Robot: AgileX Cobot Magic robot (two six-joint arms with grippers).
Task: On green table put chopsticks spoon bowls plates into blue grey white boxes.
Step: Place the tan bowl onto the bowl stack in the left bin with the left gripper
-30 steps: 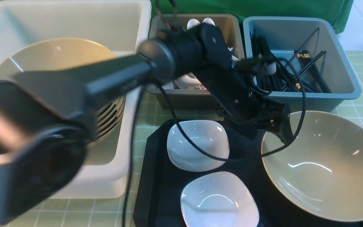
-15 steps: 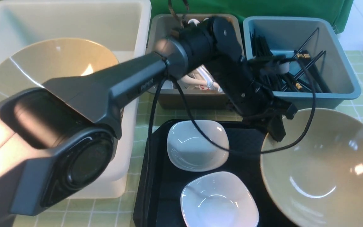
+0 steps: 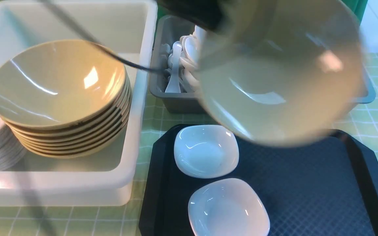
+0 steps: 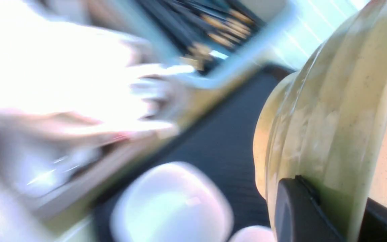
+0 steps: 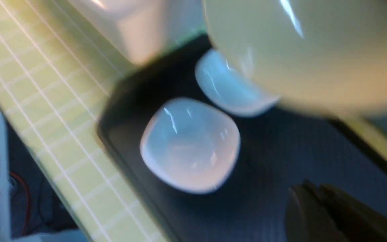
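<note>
Nearest me, two plates sit on the black tray, and my right pincer hangs clenched shut over it. My left pincer grips the rim of a bowl, held in the air above the tray's far edge. Further left, stacked bowls sit in the white box.

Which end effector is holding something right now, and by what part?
Left end effector grips the beige bowl by its rim, the wall pinched between its fingers, bowl in the air. Right end effector is shut, holding nothing.
</note>
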